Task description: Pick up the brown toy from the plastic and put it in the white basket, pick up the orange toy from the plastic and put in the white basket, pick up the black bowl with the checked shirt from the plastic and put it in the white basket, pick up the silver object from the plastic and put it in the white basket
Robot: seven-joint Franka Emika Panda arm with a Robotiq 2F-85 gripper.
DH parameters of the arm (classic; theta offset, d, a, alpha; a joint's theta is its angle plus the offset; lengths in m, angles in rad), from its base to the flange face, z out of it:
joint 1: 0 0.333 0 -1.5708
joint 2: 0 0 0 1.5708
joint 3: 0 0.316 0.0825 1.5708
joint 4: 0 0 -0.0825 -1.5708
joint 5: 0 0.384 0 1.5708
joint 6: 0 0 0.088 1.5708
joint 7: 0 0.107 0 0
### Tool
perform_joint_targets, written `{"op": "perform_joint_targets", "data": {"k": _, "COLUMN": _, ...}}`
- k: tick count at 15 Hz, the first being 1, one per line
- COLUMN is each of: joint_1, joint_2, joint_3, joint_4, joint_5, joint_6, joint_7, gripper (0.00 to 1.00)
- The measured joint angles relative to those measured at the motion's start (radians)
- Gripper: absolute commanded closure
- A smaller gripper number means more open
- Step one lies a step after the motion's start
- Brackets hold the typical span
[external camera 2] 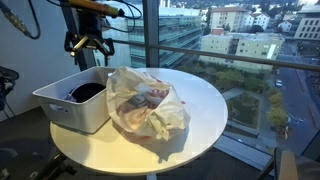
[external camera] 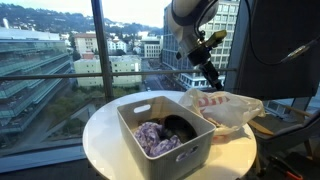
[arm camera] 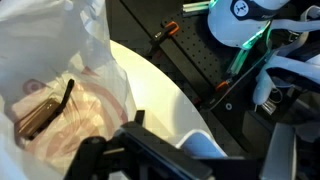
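Wrist view: the plastic (arm camera: 50, 60) fills the left half of the frame, crumpled and pale, with a pinkish tint low down. Through it shows an oblong dark object (arm camera: 40, 115) at the lower left, and I cannot tell which of the toys or things it is. The white table (arm camera: 150, 85) edge curves from the upper middle to the lower right. The gripper (arm camera: 130, 150) is a dark shape along the bottom edge, its jaws spread with nothing between them.

In an exterior view the white basket (external camera: 190, 158) stands at the frame's centre on the round table (external camera: 100, 130). The checked shirt (external camera: 155, 138) lies inside it towards the lower left, and the black bowl (external camera: 180, 127) sits just beside the shirt. The plastic (external camera: 230, 108) lies touching the basket's right side. The gripper (external camera: 212, 78) hangs above the bag, clear of it.

In an exterior view the basket (external camera 2: 70, 112) sits at the left on the table (external camera 2: 210, 110), with the bowl (external camera 2: 88, 92) dark inside it. The plastic (external camera 2: 145, 105) is heaped at the centre against the basket. The gripper (external camera 2: 88, 47) hangs at the upper left above the basket, released, its fingers apart and holding nothing.
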Motion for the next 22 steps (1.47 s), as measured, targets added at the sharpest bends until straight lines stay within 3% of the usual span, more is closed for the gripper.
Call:
{"op": "perform_joint_targets", "data": {"k": 4, "joint_1": -0.104, "joint_2": 0.029, "joint_3": -0.103, "joint_4": -0.052, "joint_5": 0.080, "joint_6": 0.020, "joint_7": -0.020, "gripper": 0.00}}
{"op": "perform_joint_targets", "data": {"k": 8, "joint_1": -0.154, "joint_2": 0.071, "joint_3": -0.145, "joint_4": -0.119, "joint_5": 0.108, "joint_6": 0.126, "joint_7": 0.011, "gripper": 0.00}}
{"op": "perform_joint_targets", "data": {"k": 13, "joint_1": -0.150, "joint_2": 0.071, "joint_3": -0.141, "joint_4": -0.125, "joint_5": 0.110, "joint_6": 0.138, "joint_7": 0.026, "gripper": 0.00}}
{"op": "perform_joint_targets", "data": {"k": 16, "joint_1": -0.146, "joint_2": 0.045, "joint_3": -0.133, "joint_4": -0.166, "joint_5": 0.135, "joint_6": 0.213, "joint_7": 0.083, "gripper": 0.00}}
{"op": "perform_joint_targets", "data": {"k": 22, "joint_1": -0.099, "joint_2": -0.170, "joint_3": -0.101, "joint_4": -0.491, "joint_5": 0.239, "joint_6": 0.507, "joint_7": 0.312, "gripper": 0.00}}
